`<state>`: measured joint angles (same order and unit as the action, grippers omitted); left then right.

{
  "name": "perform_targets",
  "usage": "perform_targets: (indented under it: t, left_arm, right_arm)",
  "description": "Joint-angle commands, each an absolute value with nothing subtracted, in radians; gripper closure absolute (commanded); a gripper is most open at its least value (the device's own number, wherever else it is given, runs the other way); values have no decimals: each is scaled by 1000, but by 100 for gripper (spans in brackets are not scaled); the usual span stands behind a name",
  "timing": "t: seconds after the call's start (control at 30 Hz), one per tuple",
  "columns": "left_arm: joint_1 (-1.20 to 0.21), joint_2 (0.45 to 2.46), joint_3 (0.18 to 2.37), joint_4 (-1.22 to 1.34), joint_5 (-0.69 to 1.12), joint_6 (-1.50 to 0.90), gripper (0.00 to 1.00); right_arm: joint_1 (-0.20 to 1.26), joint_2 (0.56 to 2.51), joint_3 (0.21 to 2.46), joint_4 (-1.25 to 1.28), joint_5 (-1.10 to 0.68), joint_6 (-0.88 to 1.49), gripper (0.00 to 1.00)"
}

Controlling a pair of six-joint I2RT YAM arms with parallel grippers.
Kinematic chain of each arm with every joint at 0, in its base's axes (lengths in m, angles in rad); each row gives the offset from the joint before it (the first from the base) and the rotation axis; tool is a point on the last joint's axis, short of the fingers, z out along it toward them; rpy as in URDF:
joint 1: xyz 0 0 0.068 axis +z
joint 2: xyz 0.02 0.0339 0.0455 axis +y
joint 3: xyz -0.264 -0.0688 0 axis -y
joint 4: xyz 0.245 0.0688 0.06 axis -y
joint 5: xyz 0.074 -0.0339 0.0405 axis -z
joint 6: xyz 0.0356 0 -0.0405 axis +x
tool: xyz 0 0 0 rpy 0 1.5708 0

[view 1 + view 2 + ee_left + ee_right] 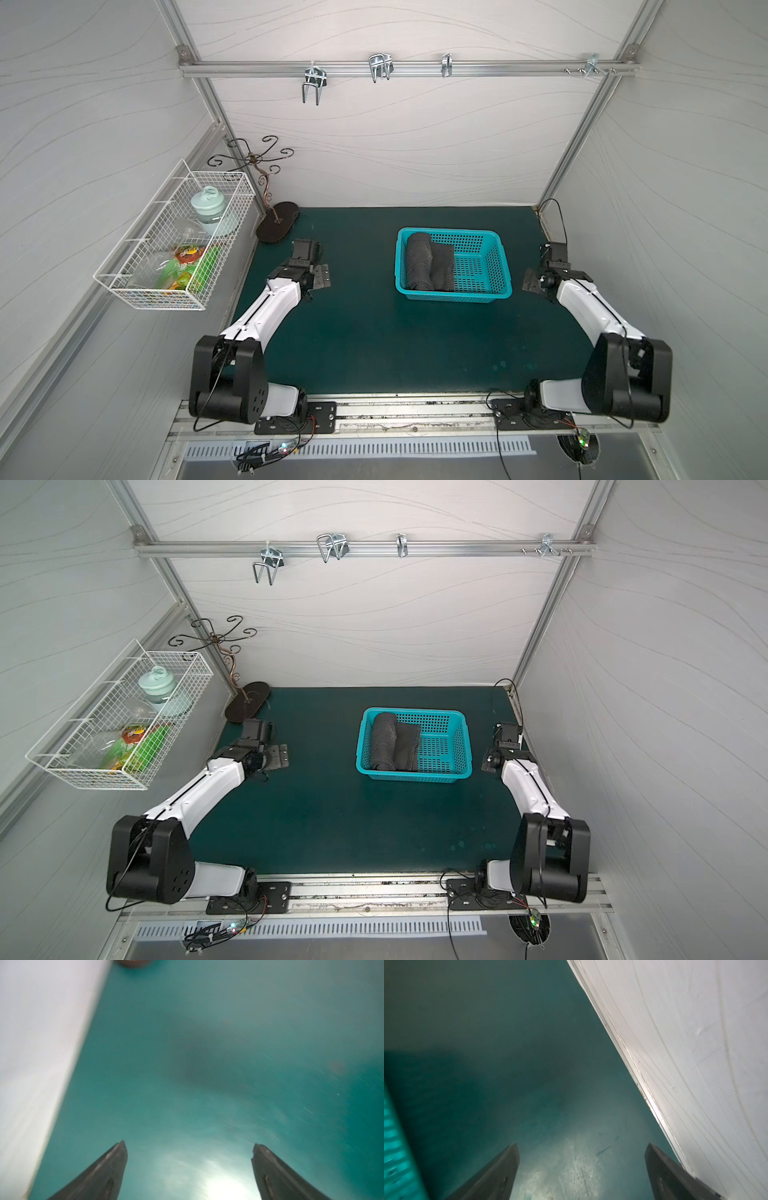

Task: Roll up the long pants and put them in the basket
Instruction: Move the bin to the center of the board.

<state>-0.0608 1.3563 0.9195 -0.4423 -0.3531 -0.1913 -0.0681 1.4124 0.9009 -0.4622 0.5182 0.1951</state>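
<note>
Pants (pixel 428 262) lie rolled in basket (pixel 457 296) (left claw (pixel 189 1144) and right claw (pixel 581 1145) gape empty).

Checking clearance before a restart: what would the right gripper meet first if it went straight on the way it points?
Likely only bare green mat ahead of the right gripper, then the white side wall; the teal basket lies off to one side. Depth unclear.

- The long pants (pixel 428 262) (pixel 394 742) are dark charcoal-grey matte cloth, rolled into a compact bundle.
- In both top views the bundle sits near the middle of the frame, inside a teal basket (pixel 453 296) (pixel 415 776), filling its left half.
- It shows as two lengthwise humps side by side, the left one thicker and reaching farther up the frame.
- Its long axis runs from the basket's upper rim to its lower rim.
</note>
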Motion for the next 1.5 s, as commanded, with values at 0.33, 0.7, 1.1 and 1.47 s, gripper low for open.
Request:
perform_targets:
  t: [0.33, 0.7, 1.1, 1.47]
  left_arm:
    - [30, 1388, 726, 7, -283, -152, 1]
    - [44, 1421, 580, 288, -234, -100, 1]
    - [48, 1520, 468, 729, -75, -57, 1]
    - [48, 1550, 429, 817, -14, -30, 1]
  right_arm:
    - [-49, 1498, 724, 52, 194, 163, 1]
    - [15, 1535, 624, 424, 62, 102, 1]
    - [120, 1579, 609, 512, 97, -18, 1]
    - [95, 1575, 592, 539, -51, -41, 1]
